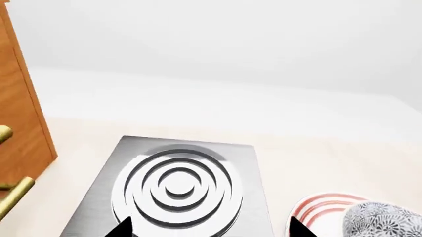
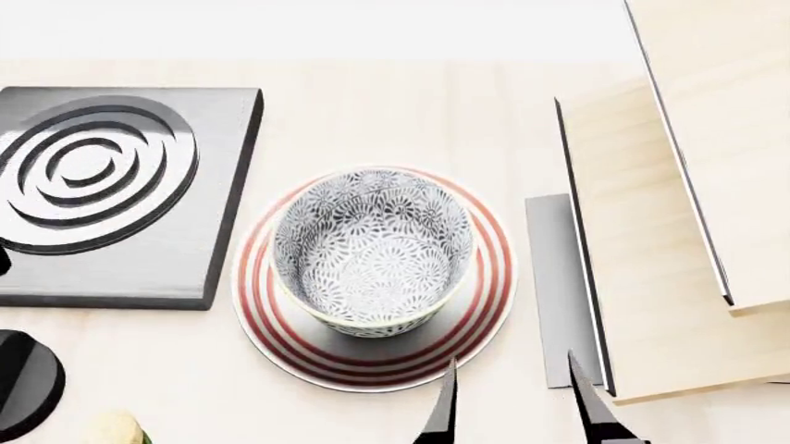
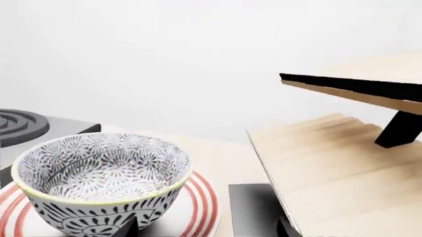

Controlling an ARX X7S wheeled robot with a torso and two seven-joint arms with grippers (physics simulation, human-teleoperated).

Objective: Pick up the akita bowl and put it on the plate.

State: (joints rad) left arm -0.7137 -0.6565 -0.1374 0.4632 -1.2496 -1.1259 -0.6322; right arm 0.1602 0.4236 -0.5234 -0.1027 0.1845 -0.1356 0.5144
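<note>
Bowl (image 2: pixel 372 250) sits upright on plate (image 2: pixel 374 277), slightly off-centre. Right pincer (image 2: pixel 512 402) just beside plate's near-right rim, jaws spread, empty. Left pincer (image 1: pixel 209 228) over burner (image 2: pixel 109 190), open, farther off.

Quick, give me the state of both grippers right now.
Left gripper: open, holding nothing, over the stove burner.
Right gripper: open, empty; the bowl sits on the plate.

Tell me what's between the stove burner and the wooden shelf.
In the head view, the plate with the akita bowl on it lies between the stove burner and wooden shelf.
</note>
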